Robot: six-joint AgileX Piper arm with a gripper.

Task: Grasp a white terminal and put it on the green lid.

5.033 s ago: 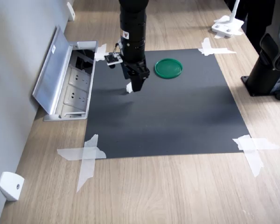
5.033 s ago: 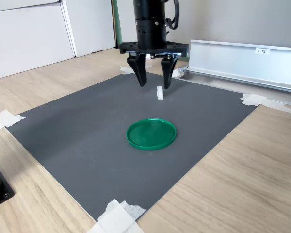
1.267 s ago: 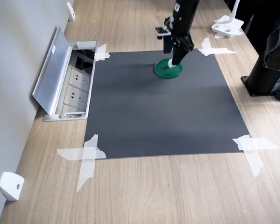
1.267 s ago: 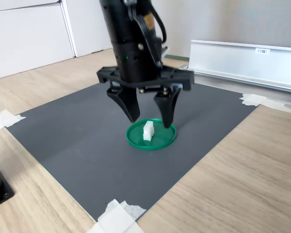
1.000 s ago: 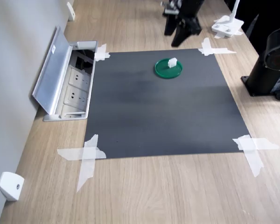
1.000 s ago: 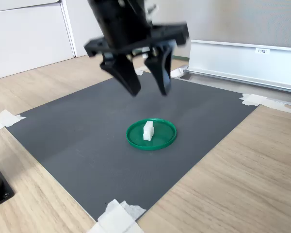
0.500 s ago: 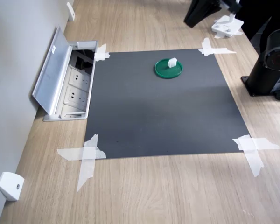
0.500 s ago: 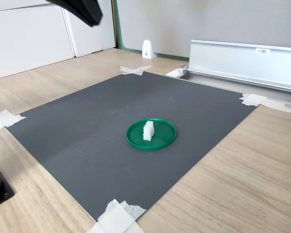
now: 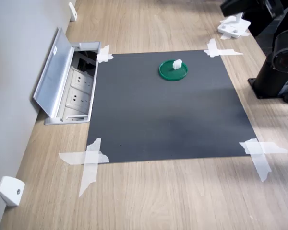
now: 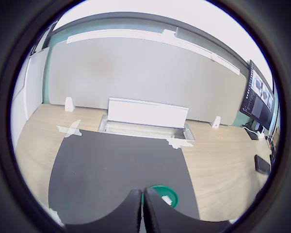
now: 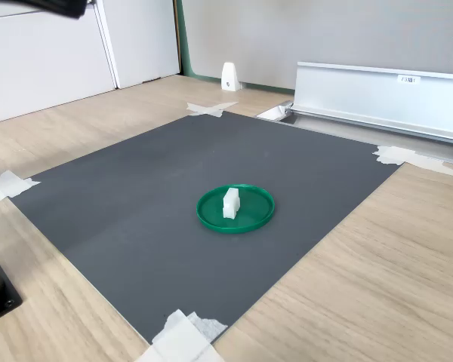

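The green lid (image 9: 173, 72) lies flat on the black mat (image 9: 168, 115) near its far edge in the first exterior view. The white terminal (image 9: 177, 63) stands on the lid, seen upright near the middle of the green lid (image 11: 249, 215) as the small white terminal (image 11: 231, 203) in the second exterior view. My gripper (image 10: 141, 192) is high above and well clear of both, its jaws pressed together with nothing held. In the wrist view the green lid (image 10: 160, 191) and terminal (image 10: 167, 198) show just past the fingertips. Only a dark piece of the arm (image 9: 242, 7) enters the first exterior view's top right.
An open floor socket box with a silver flap (image 9: 55, 76) sits along the mat's left edge in the first exterior view. White tape (image 9: 89, 160) holds the mat's corners. A black base (image 9: 278, 72) and a white stand (image 9: 233, 26) are at the right; a white wedge (image 9: 11, 190) sits bottom left.
The arm lifted off the lid and swung away toward the first exterior view's top right, leaving both exterior views almost entirely. The terminal stayed on the lid. The jaws went from open to shut.
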